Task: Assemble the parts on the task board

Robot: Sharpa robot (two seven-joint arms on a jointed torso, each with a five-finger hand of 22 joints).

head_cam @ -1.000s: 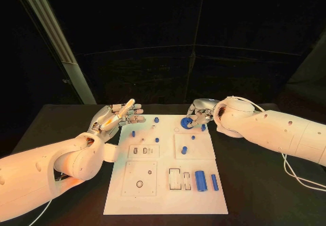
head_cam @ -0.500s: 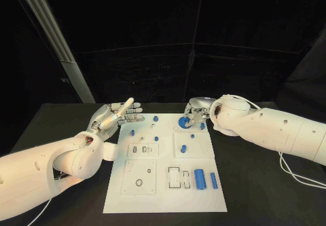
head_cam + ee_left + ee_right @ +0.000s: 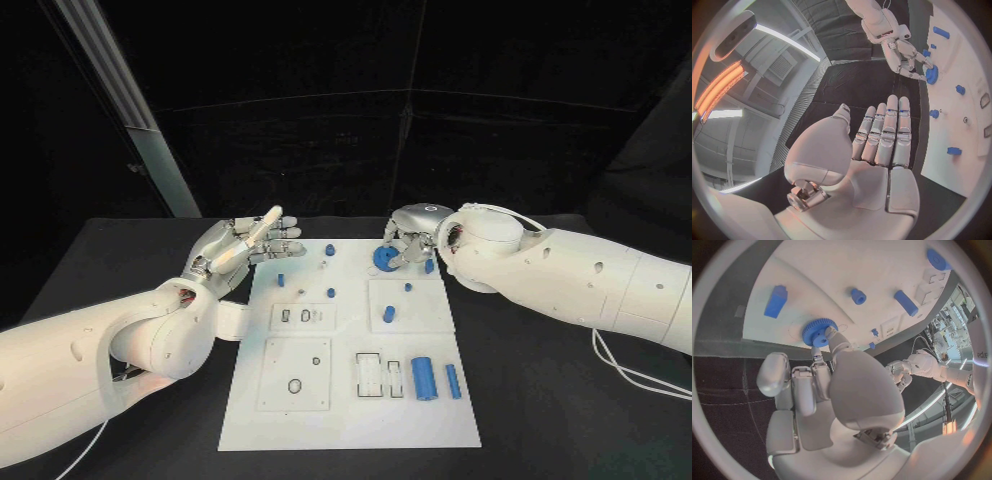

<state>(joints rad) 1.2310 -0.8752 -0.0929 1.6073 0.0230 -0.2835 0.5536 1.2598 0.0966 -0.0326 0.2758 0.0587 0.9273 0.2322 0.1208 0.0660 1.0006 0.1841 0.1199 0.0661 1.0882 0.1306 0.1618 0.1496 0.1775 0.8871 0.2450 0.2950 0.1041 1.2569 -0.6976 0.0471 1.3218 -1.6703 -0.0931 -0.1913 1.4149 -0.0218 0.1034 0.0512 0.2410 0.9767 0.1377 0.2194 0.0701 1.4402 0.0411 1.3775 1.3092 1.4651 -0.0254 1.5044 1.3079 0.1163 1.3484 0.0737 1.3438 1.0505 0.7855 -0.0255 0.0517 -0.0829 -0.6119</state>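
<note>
The white task board (image 3: 346, 420) lies in the middle of the table. A blue gear (image 3: 384, 259) is at its far edge, and my right hand (image 3: 410, 234) pinches it between fingertips (image 3: 832, 335); the gear (image 3: 819, 332) is held tilted, just off the board. The left wrist view shows the same hold on the gear (image 3: 932, 74) by the right hand (image 3: 907, 55). My left hand (image 3: 245, 245) hovers open at the board's far left corner, fingers (image 3: 891, 127) straight and together, holding nothing. Small blue pegs (image 3: 329, 249) stand near the gear.
More blue parts lie on the board: an oblong piece (image 3: 387, 316), a thick cylinder (image 3: 424, 379) and a slim one (image 3: 451, 381) at the near right. Recessed slots (image 3: 303, 316) and a plate with an oval hole (image 3: 294, 385) take up the left half.
My right hand and the gear have edged slightly toward the board's middle. The left hand has stayed in place.
</note>
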